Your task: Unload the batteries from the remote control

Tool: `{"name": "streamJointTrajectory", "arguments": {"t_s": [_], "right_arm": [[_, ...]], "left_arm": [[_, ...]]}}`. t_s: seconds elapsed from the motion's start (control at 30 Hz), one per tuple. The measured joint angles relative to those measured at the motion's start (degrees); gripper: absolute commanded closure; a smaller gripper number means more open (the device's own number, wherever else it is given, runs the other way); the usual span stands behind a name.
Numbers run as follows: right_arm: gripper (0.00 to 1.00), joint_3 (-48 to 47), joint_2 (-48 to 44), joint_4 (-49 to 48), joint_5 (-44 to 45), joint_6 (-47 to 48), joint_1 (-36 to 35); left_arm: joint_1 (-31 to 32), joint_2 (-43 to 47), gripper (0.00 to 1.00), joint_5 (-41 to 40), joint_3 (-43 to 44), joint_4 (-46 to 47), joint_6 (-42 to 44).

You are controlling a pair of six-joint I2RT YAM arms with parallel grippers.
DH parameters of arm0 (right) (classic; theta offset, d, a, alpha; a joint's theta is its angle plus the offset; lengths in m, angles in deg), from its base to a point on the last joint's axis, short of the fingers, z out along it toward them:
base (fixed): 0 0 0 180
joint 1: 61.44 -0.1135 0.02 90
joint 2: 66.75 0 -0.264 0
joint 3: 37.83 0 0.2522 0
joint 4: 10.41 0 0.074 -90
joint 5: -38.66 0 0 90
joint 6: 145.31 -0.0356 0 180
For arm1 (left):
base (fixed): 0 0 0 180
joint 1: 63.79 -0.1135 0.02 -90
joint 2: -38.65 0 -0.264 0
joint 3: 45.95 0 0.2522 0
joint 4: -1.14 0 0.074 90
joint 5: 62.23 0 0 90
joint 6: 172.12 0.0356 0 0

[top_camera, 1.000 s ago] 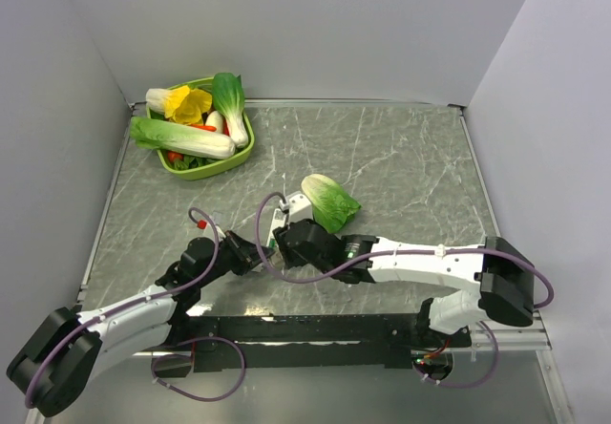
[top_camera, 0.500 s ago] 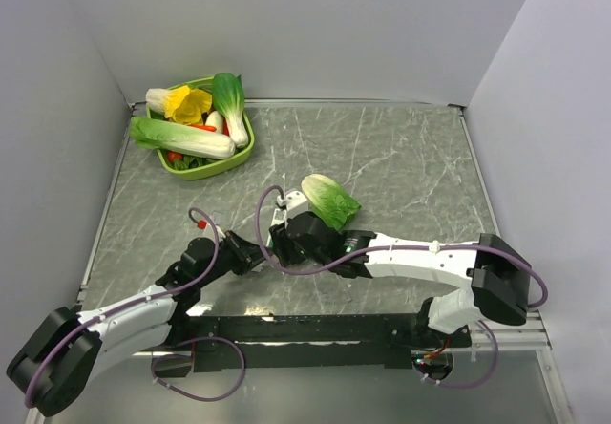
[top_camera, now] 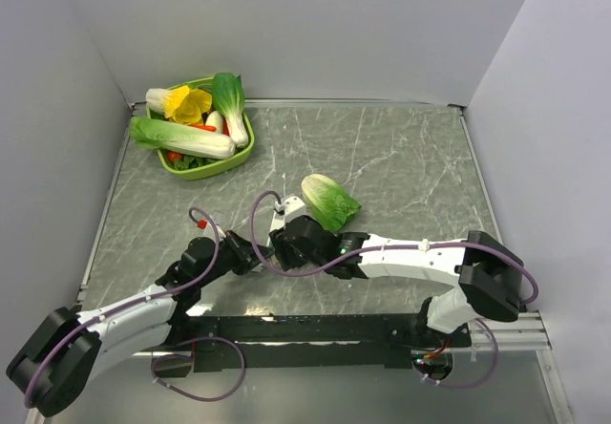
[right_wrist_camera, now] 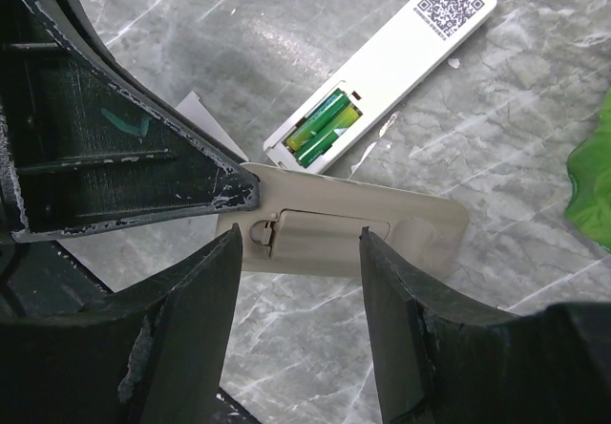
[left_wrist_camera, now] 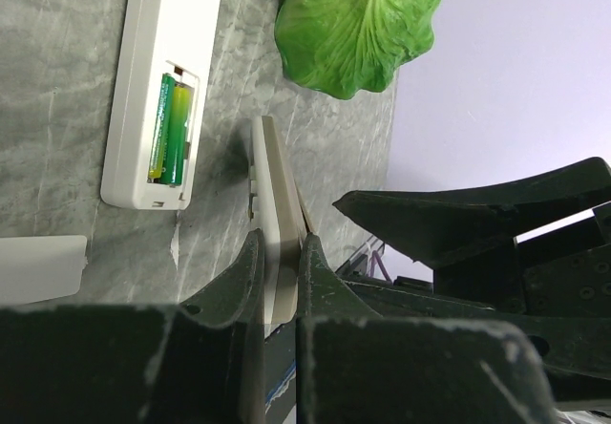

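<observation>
Left gripper (left_wrist_camera: 280,257) pinches the beige remote (left_wrist_camera: 270,195) on edge at lower centre, right gripper (right_wrist_camera: 298,252) spread wide just beside it.

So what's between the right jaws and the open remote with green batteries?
In the right wrist view, a beige remote held by the left gripper lies across that gap, short of the white remote control.

The remote control (right_wrist_camera: 387,69) is white with a black QR square (right_wrist_camera: 449,4); its batteries (right_wrist_camera: 322,126) are green-yellow. The worktop (right_wrist_camera: 535,109) is grey, pale-veined; the cabbage (left_wrist_camera: 358,18) green; the slab (right_wrist_camera: 401,216) beige.
</observation>
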Motion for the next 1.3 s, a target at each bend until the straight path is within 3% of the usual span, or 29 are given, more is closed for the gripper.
{"name": "streamJointTrajectory", "arguments": {"t_s": [0.93, 1.3], "right_arm": [[0.45, -0.15, 1.64, 1.79, 5.60, -4.20, -0.83], [0.43, 6.16, -11.52, 16.37, 18.62, -12.00, 0.55]], "left_arm": [[0.68, -0.15, 0.99, -0.83, 0.00, -0.22, -0.76], [2.23, -0.24, 0.99, -2.82, 0.11, -0.24, -1.11]]}}
